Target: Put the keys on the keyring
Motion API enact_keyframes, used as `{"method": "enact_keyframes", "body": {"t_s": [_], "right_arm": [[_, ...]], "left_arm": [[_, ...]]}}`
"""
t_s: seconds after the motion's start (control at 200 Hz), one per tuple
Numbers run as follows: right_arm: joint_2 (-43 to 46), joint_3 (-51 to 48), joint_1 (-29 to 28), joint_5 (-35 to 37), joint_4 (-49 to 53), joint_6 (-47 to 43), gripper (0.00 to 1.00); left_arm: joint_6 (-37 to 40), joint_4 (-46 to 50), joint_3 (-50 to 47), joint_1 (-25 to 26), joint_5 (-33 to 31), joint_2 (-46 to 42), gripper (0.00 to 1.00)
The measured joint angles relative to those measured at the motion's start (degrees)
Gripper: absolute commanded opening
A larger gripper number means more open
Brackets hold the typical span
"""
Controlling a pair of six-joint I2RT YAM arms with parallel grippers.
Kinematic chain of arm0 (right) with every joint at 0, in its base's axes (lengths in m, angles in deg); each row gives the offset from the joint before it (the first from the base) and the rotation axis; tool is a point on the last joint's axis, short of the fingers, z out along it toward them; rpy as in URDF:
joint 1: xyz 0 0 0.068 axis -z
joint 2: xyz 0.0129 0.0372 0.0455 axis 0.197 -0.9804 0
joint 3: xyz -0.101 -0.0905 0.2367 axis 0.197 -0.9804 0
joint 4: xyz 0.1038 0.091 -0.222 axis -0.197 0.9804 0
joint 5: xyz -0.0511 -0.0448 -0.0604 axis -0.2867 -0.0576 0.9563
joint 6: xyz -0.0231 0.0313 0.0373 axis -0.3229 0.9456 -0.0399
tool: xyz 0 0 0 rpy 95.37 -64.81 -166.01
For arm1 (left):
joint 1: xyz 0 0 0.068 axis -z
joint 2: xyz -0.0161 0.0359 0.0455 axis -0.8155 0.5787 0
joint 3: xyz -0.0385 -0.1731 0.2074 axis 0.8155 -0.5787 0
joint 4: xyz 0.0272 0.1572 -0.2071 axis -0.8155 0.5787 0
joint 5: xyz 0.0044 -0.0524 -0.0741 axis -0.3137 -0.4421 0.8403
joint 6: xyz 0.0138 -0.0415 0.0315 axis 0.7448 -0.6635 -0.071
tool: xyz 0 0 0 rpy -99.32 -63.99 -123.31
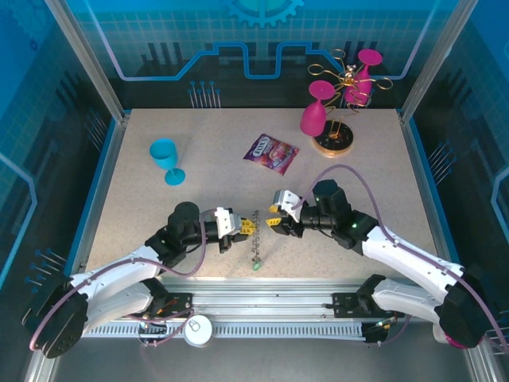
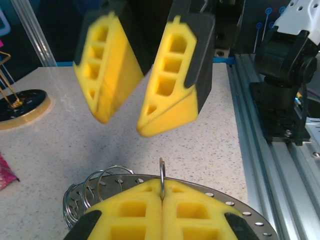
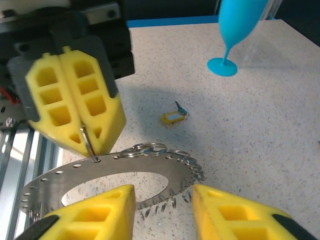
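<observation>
speckled table | left fingers clamped on keyring loop | right fingers parted, holding nothing

brushed, perforated grey metal for the keyring, shiny wire loops at its 1 o'clock. matt yellow plastic on right gripper. smooth yellow plastic key head. speckled matt table; glossy blue goblet at 10 o'clock.

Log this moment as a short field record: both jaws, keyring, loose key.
left jaws: shut on a wire loop at the rim of the keyring
right jaws: open, clear of the ring's near edge, not gripping
yellow-tagged key: lying loose on the table, between the ring and the blue goblet
</observation>
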Motion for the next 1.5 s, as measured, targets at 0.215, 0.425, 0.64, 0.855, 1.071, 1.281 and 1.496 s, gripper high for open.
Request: {"method": "enact_keyframes", "body": {"t_s": [0.215,0.425,0.64,0.855,1.071,1.281,1.496], "right_arm": [[-0.7,-4.8,0.0,-0.2,-8.8,7.9,0.28],[-1.9,-4.9,0.0,-0.1,-11.0,10.0,0.28],[-1.9,-4.9,0.0,-0.3,-11.0,9.6,0.29],[-1.9,-4.9,0.0,-0.3,-11.0,8.3,0.27],[-1.2,-4.9,0.0,1.8,-10.7,9.0,0.19],[-0.9,-4.8,0.0,6.2,-8.5,11.1,0.03],[0.3,-4.5,0.0,10.9,-7.2,15.3,0.00]], "left_arm": [[5.3,-1.7,-1.2,1.0,-3.3,-1.7,0.00],[13.0,-4.0,-3.3,1.9,-6.6,-2.4,0.00],[16.6,-5.0,-3.5,2.0,-8.2,-3.3,0.00],[17.3,-5.1,-3.6,2.1,-9.6,-4.0,0.00],[10.2,-4.6,-3.7,2.1,-16.1,-5.0,0.00],[-2.6,4.2,1.0,2.1,-27.5,-7.2,0.00],[-12.9,12.6,2.8,2.1,-35.1,-12.7,0.00]]}}
